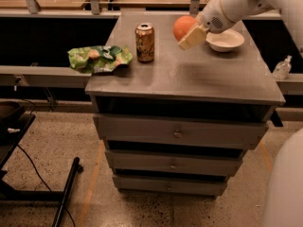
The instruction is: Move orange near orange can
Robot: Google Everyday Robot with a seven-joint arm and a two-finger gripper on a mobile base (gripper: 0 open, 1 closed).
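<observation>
A green snack bag (97, 58) lies on the table's (199, 77) left edge. The orange can (145, 42) stands upright just right of it. Right of the can, the gripper (187, 32) hangs above the table, its jaws clamped on the orange (182, 26). The arm (236, 6) reaches in from the upper right, above a white bowl (236, 41).

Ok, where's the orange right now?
In the camera view, the orange is held in the tool above the back of the cabinet top, between the orange can and the white bowl.
</observation>
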